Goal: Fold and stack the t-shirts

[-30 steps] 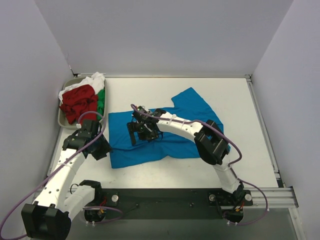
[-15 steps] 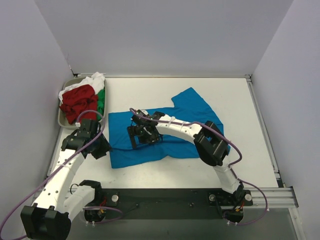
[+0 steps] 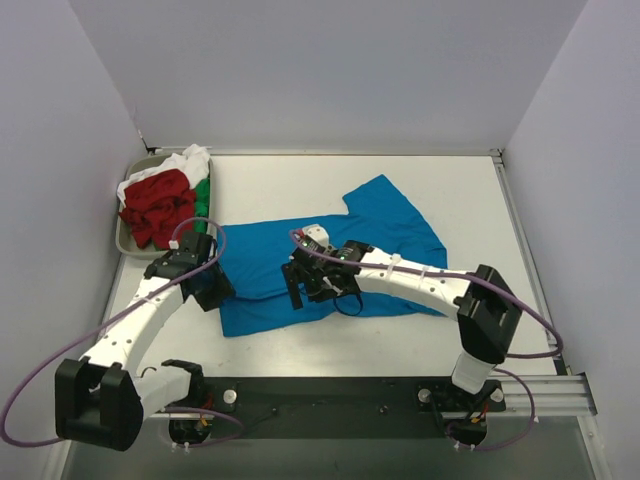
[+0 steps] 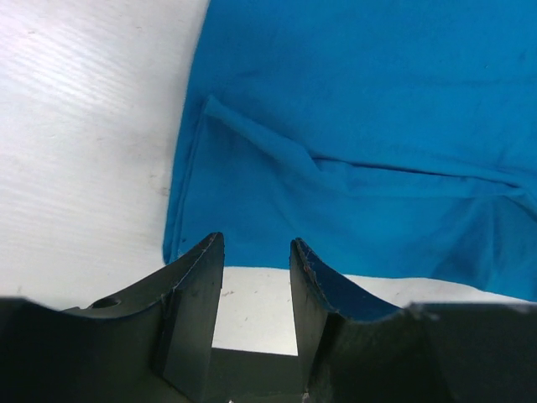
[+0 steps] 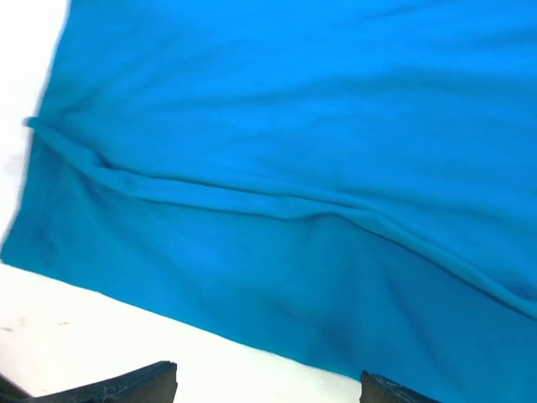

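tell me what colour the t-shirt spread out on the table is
Bright blue, plain with no pattern. The t-shirt shows best in the top external view.

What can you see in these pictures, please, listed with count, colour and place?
blue t-shirt: one, bright blue, spread on the middle of the table
red cloth: count unclear, red, heaped in the tray
white cloth: count unclear, white, far side of that heap
green cloth: count unclear, green, right side of the heap
tray: one, grey, far left of the table
table: one, white
left gripper: open, at the t-shirt's near left corner
right gripper: open, over the t-shirt's near edge
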{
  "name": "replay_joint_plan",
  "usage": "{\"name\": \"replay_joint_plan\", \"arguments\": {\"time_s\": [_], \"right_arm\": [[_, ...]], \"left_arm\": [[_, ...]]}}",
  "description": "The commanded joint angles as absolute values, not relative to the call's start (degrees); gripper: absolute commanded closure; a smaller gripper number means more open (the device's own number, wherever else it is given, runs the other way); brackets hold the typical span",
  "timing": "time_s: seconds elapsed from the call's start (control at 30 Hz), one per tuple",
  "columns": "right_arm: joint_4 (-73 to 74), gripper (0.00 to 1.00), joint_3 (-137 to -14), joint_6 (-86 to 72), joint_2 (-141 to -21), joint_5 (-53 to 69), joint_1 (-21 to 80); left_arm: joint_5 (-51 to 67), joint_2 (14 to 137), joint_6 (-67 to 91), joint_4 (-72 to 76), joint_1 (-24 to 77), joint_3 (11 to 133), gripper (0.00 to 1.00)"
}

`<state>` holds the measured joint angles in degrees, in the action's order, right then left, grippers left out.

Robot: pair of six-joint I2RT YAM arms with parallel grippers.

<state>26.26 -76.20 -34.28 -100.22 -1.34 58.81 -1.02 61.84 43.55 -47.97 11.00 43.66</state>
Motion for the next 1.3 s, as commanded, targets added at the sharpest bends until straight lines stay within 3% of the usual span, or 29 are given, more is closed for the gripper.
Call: {"name": "replay_joint_plan", "arguments": {"time_s": [0.0, 0.33, 0.9, 1.27], "right_arm": [[28.83, 0.11, -72.6, -34.63, -94.14, -8.43, 57.75], [29.62, 0.11, -71.28, -33.92, -92.72, -9.76, 57.3], [28.21, 0.11, -69.26, -33.49, -91.41, -9.14, 57.57], [28.12, 0.1, -68.47, -33.05, -91.67, -9.14, 57.48]], "left_arm": [[2.28, 65.65, 46.49, -39.73, 13.35, 42.37, 0.53], [4.04, 68.29, 49.92, -37.97, 16.08, 38.51, 0.53], [-6.07, 73.56, 54.4, -45.53, 15.47, 36.66, 0.53], [-8.0, 66.9, 56.16, -48.43, 11.87, 34.1, 0.5]]}}
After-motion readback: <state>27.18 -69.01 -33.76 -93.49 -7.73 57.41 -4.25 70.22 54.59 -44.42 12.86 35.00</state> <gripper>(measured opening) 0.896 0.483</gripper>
